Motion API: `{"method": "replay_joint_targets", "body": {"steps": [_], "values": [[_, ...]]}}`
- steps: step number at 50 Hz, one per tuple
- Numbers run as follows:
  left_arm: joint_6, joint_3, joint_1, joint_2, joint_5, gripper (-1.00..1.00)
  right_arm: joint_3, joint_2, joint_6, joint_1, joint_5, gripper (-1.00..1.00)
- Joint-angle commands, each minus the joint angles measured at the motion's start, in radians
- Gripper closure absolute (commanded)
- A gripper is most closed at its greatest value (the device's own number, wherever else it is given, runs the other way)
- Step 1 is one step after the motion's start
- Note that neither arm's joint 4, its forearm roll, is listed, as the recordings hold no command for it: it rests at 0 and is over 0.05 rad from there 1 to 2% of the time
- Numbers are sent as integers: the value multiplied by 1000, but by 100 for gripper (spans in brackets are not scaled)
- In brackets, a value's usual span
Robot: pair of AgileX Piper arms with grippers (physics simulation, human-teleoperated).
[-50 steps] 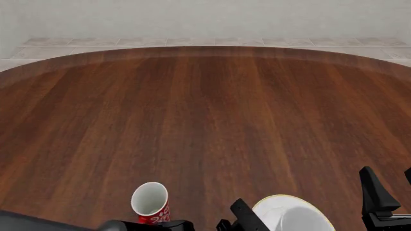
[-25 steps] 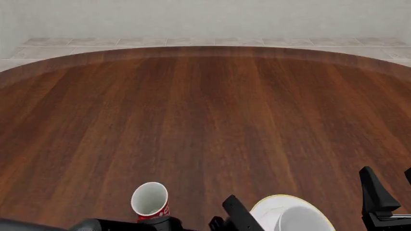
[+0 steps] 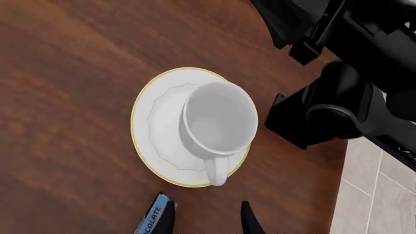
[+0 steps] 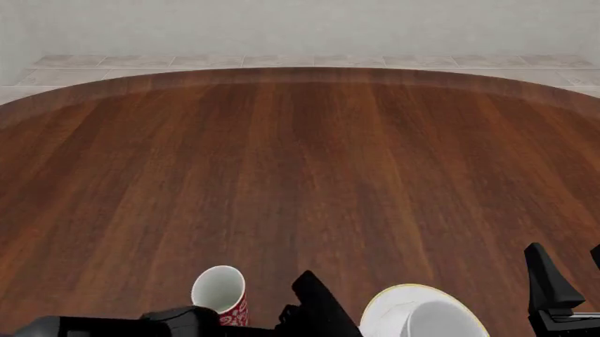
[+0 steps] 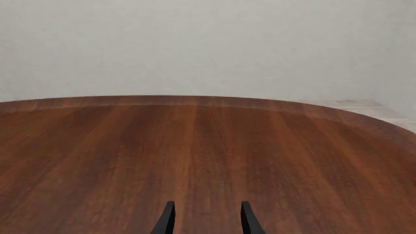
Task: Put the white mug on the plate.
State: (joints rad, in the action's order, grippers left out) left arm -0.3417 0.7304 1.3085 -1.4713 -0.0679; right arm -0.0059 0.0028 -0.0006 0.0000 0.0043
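The round wooden table (image 4: 300, 175) fills nearly everything I see from the front camera, dark grain running away toward a pale tiled floor and wall. Along its near edge sit the only objects. The plate (image 3: 146, 122) lies to the right of centre, wide and white with a thin yellowish rim, and the white mug (image 3: 217, 122) stands upright on it, mouth up, set toward one side of the plate and not centred, its loop handle (image 3: 217, 170) reaching out over the rim. So I judge the placing done: the mug rests on the plate and nothing grips it.

Left of the plate, apart from it, stands the red mug (image 4: 220, 295), white inside, with a white pattern.

My left gripper (image 3: 201, 219) hangs above the plate looking straight down, its two dark fingertips parted with nothing between them and clear of the mug. My right gripper (image 5: 204, 219) points out across bare wood, fingers also parted and empty; in the front view it sits at the far right edge.

The mug looks like glazed ceramic: rigid, smooth, likely slippery under hard fingers, and liable to chip or tip if knocked. If I had to reseat it, I would pinch the wall at the rim, or take it across the body, rather than trust the thin handle.
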Motion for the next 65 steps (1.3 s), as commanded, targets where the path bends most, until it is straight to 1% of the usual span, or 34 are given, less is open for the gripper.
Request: {"method": "replay_joint_targets", "body": {"steps": [1,14,15,16,20,41,44,45,48,50,51,52,53,55,57,58,60,62,63,65], "values": [[2,-16,-2,36,-8,-100,1,1,0,0,-2,-100],[2,-16,-2,36,-8,-100,1,1,0,0,-1,-100],[26,-156,-70,236,-58,-100,1,1,0,0,-2,-100],[29,-163,-75,356,-61,-100,1,1,0,0,-2,-100],[35,-189,-91,416,-72,-100,1,1,0,0,-1,-100],[35,-189,-91,416,-72,-100,3,2,1,2,-4,-100],[35,-189,-91,416,-72,-100,3,2,-5,3,-4,-100],[35,-189,-91,416,-72,-100,3,2,4,3,-5,-100],[35,-189,-91,416,-72,-100,3,1,1,13,-4,-100],[35,-189,-91,416,-72,-100,1,-2,20,15,-14,-100],[35,-189,-91,416,-72,-100,-4,-3,12,16,-26,-100],[31,-271,-125,616,-161,-100,-13,-3,20,9,-48,-100],[30,-272,-126,708,-164,-100,-15,-3,46,0,-56,-100],[27,-279,-127,721,-168,-100,-25,-3,74,12,-82,-100],[24,-283,-132,731,-175,-100,-30,-3,71,10,-91,-100],[27,-290,-133,739,-174,-100,-32,-3,91,14,-102,-100],[26,-294,-138,758,-183,-100,-36,-3,103,27,-119,-100],[26,-298,-141,770,-189,-100,-42,-3,101,34,-135,-100],[20,-305,-148,795,-197,-100,-46,-3,112,35,-143,-100],[18,-314,-151,819,-205,-100,-51,-3,103,38,-151,-100]]}}
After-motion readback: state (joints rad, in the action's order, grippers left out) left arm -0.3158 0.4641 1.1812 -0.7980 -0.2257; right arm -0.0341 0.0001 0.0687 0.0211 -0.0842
